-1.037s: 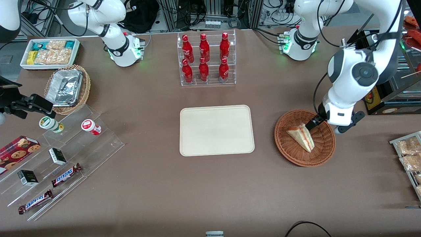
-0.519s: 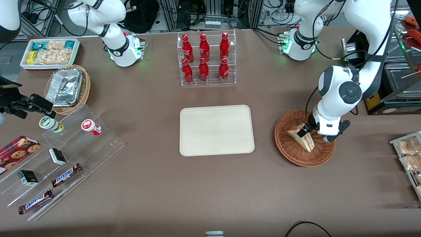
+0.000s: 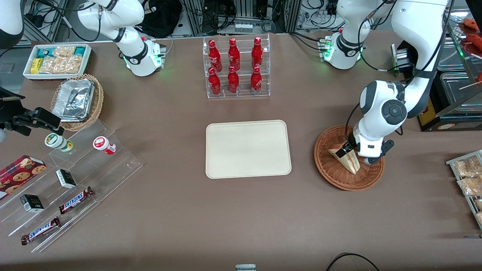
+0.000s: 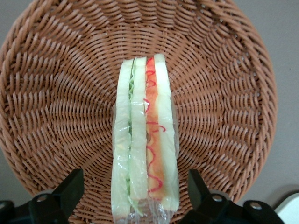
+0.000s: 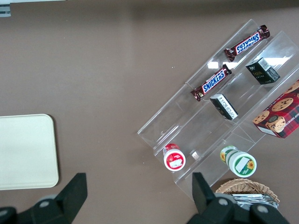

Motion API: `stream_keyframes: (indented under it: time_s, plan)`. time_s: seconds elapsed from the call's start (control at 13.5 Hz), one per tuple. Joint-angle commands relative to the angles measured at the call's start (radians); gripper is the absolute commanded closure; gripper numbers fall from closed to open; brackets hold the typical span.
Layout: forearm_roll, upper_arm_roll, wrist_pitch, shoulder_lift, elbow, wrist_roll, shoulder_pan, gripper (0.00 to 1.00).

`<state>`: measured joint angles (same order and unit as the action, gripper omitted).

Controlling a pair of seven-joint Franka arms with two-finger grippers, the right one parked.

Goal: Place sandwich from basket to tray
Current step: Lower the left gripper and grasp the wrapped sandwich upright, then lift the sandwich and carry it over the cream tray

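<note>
The triangular white-bread sandwich w/ orange-red and green filling lies in the round reddish-brown wicker basket, near the tabletop's working-arm end. The left arm's gripper is low over it — fingers spread, one each side of the wedge, not touching. The flat cream rectangular tray sits mid-tabletop — apart from the basket.

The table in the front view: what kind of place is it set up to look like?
Probably a lab mock-up of a snack shop: red bottles in a clear rack, chocolate bars on clear display steps, cables at the table's edge. The gripper is open, astride the sandwich in the basket.
</note>
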<state>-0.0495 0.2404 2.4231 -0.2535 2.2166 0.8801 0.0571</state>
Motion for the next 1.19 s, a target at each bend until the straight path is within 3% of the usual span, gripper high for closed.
stream_keyframes:
  time_s: [0.0, 0.07, 0.15, 0.22, 0.37, 0.74, 1.11]
  plan:
    - [-0.013, 0.002, 0.014, -0.026, -0.003, 0.019, -0.005, 0.58]
    - [-0.016, 0.002, 0.013, -0.026, -0.005, 0.013, -0.002, 0.76]
    - [-0.016, 0.002, 0.007, -0.024, -0.006, 0.011, -0.002, 0.86]
    - [-0.016, 0.002, 0.002, -0.015, -0.014, 0.005, 0.000, 0.89]
    - [-0.016, 0.000, -0.086, 0.023, -0.055, 0.002, 0.001, 0.91]
    - [-0.030, 0.031, -0.519, 0.085, -0.341, -0.003, -0.054, 0.94]
    - [-0.027, 0.053, -0.584, 0.014, -0.498, 0.060, -0.287, 0.94]
